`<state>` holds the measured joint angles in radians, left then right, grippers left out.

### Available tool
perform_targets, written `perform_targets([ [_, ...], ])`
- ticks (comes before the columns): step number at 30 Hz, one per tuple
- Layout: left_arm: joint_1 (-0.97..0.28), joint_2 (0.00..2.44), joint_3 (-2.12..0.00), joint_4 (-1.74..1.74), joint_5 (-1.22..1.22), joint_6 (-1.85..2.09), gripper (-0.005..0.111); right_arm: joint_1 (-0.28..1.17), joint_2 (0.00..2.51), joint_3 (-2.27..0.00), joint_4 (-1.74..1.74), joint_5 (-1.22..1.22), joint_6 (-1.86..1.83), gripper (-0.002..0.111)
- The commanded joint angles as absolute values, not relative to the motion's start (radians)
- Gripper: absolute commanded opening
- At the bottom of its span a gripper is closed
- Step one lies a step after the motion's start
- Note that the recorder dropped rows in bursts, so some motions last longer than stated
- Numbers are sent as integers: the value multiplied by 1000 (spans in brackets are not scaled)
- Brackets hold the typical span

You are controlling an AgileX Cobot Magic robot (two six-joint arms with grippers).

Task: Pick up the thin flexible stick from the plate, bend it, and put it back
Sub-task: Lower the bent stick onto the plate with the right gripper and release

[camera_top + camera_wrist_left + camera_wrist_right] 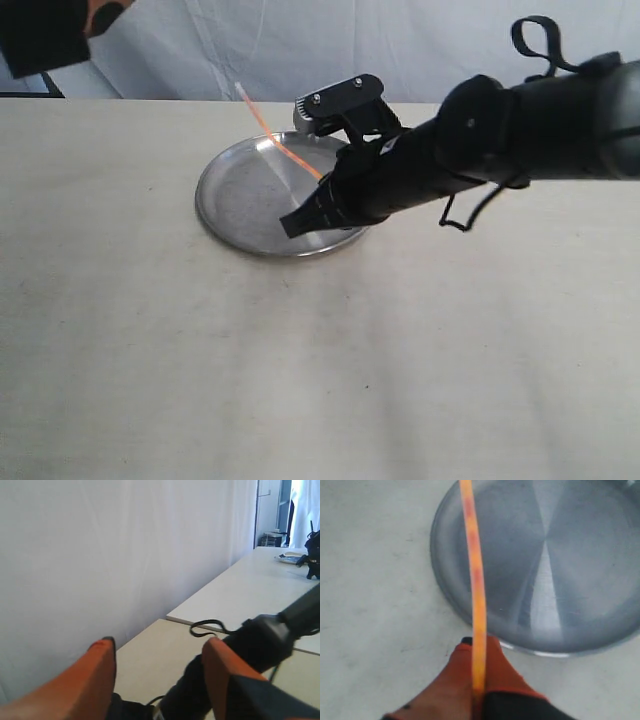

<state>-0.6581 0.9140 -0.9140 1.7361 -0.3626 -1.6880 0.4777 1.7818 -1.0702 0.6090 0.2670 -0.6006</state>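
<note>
The thin flexible stick (272,135) (474,580), orange-red with a pale far tip, rises up and away over the silver plate (240,200) (530,590). My right gripper (479,645) is shut on the stick's lower end, its orange fingers pressed together above the plate. In the exterior view the right arm's black body covers the plate's right side and hides those fingers. My left gripper (159,652) is raised at the upper left corner of the exterior view (100,14), open, nothing between its orange fingers (97,677); it looks toward the wall.
The beige table (300,380) stretches around the plate. A white backdrop (300,40) runs behind it. The right arm (520,130) with a black cable loop reaches across from the right. A second table (250,590) with dark gear shows in the left wrist view.
</note>
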Motion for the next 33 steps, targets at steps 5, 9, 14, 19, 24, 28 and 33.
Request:
perform_targets([
  [5,-659,850,-880,1744,-346,-1723,51,407,2047,-1313,437,374,-585,-1],
  [9,-659,850,-876,1744,-344,-1723,51,409,2115,-1356,388,374,-567,0],
  [14,-659,850,-876,1744,-344,-1723,51,409,2126,-1362,382,335,-565,28],
  [19,-659,850,-876,1744,-342,-1723,51,409,2124,-1362,397,311,-539,48],
  [24,-659,850,-876,1744,-342,-1723,51,407,2065,-1362,385,365,-471,27],
  [28,-659,850,-876,1744,-342,-1723,51,407,1959,-1362,317,450,-423,-1],
  [33,-659,850,-876,1744,-342,-1723,51,407,1802,-1362,33,570,-141,-1],
])
